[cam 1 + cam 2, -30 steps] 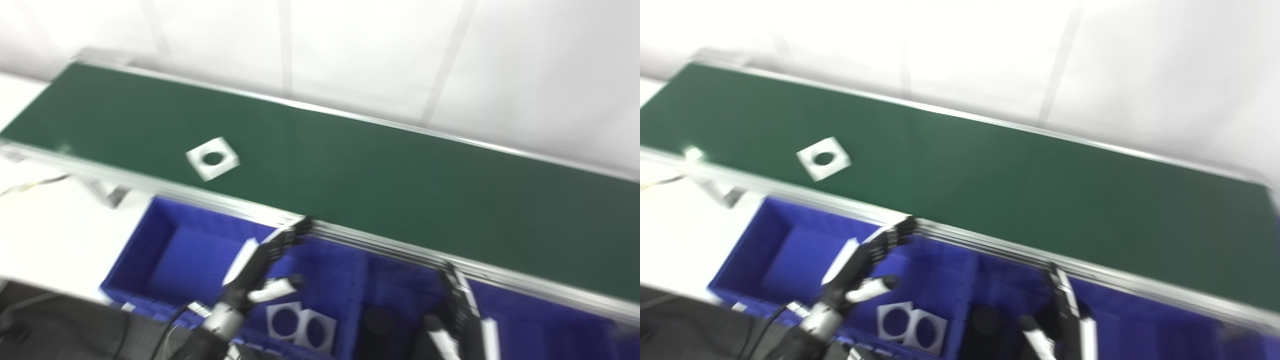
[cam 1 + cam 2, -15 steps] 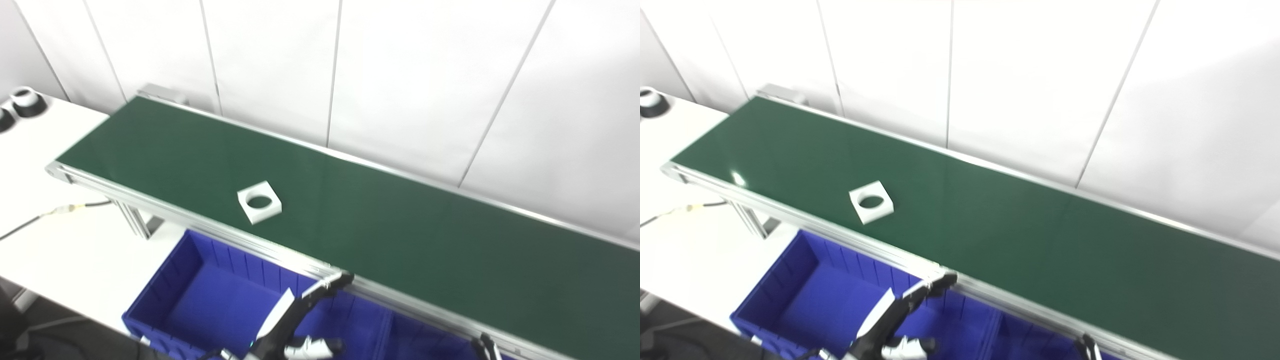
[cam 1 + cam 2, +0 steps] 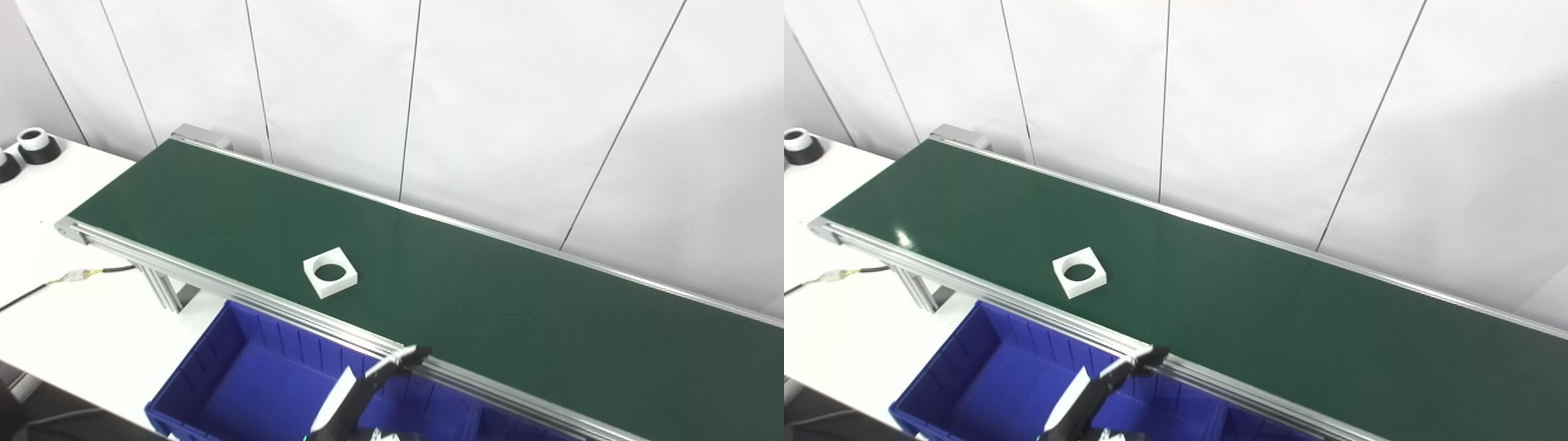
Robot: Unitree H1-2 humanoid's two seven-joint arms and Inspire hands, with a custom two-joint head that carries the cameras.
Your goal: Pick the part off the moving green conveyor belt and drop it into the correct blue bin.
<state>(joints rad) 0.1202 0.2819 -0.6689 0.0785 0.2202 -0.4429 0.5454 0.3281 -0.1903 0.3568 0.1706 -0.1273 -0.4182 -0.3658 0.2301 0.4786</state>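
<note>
— One part (image 3: 330,272) on the belt from where I'm sitting: a flat white square block with a round hole through its middle. It lies on the green conveyor belt (image 3: 490,288), toward the belt's left half and closer to the near rail than the far one.

— Which way does it point?

— It's square, so I can't give you a long axis. It sits flat, hole facing up, turned so its corners run roughly diagonal to the belt's edges; one corner aims at the near rail (image 3: 275,304). The plastic looks matte and smooth, with crisp edges and a visible side wall.

— And the belt itself?

— Dark green, even and slightly glossy; I see a small bright glint near its left end in the right eye view. Ribbed aluminium rails frame it on both sides, and it runs diagonally from upper left to lower right.

— Hands?

— I see only my left hand (image 3: 367,386), low in the frame, black with a white panel on its back. Its fingers (image 3: 1145,358) stretch out straight toward the near rail, apart from the thumb, holding nothing. It hangs over the blue bin (image 3: 202,367), well apart from the part. My right hand isn't in either view.

— The bin?

— Hard blue plastic, ribbed inner walls, tucked just under the near rail. It stands on a white table (image 3: 73,306), where a black cable (image 3: 37,288) lies.
</note>
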